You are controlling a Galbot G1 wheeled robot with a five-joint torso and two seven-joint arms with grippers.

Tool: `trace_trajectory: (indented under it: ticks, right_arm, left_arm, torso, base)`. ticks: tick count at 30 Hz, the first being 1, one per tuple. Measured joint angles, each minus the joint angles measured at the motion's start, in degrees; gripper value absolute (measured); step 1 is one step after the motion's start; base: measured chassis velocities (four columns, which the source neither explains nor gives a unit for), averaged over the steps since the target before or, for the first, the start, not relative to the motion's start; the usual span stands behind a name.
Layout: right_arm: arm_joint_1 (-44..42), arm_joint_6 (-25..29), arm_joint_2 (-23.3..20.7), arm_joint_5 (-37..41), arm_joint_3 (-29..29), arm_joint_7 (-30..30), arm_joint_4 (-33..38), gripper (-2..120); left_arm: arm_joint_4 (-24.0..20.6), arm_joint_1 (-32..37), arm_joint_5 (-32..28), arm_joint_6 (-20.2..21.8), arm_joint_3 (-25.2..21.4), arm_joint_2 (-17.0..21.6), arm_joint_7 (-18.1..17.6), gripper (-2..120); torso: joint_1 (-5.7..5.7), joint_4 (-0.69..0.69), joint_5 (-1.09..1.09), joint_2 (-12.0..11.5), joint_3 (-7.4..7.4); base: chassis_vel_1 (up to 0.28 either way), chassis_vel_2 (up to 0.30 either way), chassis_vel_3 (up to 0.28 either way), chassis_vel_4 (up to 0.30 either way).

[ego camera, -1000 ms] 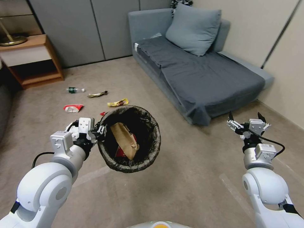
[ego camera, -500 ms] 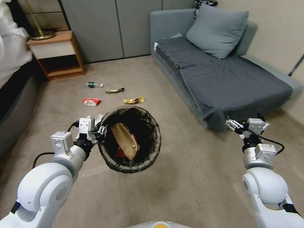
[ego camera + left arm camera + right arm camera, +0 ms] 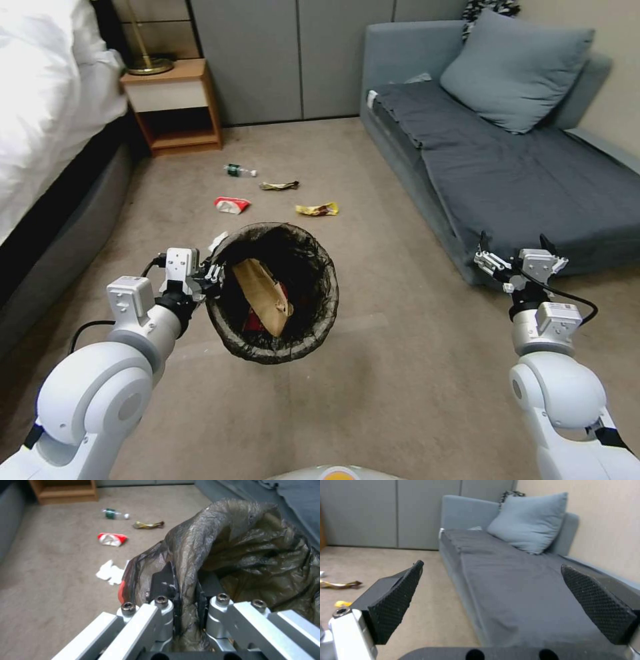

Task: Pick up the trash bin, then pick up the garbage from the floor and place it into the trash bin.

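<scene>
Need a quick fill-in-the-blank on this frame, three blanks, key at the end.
1. The left gripper is shut on the rim of the ____.
2. The right gripper is ____ and holds nothing.
3. Inside the trash bin lies a tan paper ____.

Missing words: trash bin; open; bag

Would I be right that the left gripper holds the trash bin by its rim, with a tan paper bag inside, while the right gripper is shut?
Not quite: the right gripper is open, its pads wide apart in the right wrist view. The left gripper does clamp the trash bin rim, with the tan paper bag inside.
</scene>
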Motion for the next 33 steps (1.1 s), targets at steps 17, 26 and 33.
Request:
trace_trajectory:
  ticks: [17,26,33]
  right_arm:
    - [-0.85,1.01,0.35,-0.53,0.01,-1.14,-0.32,100]
    - [-0.88,1.01,0.4,-0.6,0.01,-1.15,-0.33,100]
    - [-0.63,0.99,0.38,-0.61,0.02,-1.14,-0.75,100]
  left_arm:
    - [0.2,0.14,0.16,0.0,0.15,-0.14,0.03,6]
    - [0.64,-0.03,0.24,0.0,0.18,-0.15,0.14,6]
    - [1.11,-0.23,0.25,0.0,0.24,-0.3,-0.22,6]
  torso:
    - [0.0,0.0,0.0,0.0,0.0]
    - [0.0,0.0,0.0,0.0,0.0]
    - [0.0,0.01,0.0,0.0,0.0]
  base:
    - [0.069,0.064,0.074,0.073]
    - [0.071,0.064,0.063,0.063]
    - [0.022,0.013,0.013,0.014]
